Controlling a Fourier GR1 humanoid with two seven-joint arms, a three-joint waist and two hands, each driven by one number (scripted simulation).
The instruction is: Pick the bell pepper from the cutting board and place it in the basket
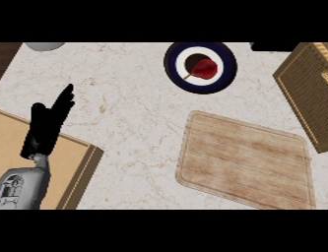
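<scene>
No readable text anywhere. Small plate-like tag on basket (319, 88) side, marks too blurred to make out. No numbers, no brands.

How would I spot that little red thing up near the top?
Start at the wooden cutting board lying right of centre on the marble counter. Directly above it sits a round plate with dark blue and white rings. The red bell pepper lies at its centre, the only red item.

One cutting board (245, 160), one basket (319, 93), one plate (221, 74)
</scene>
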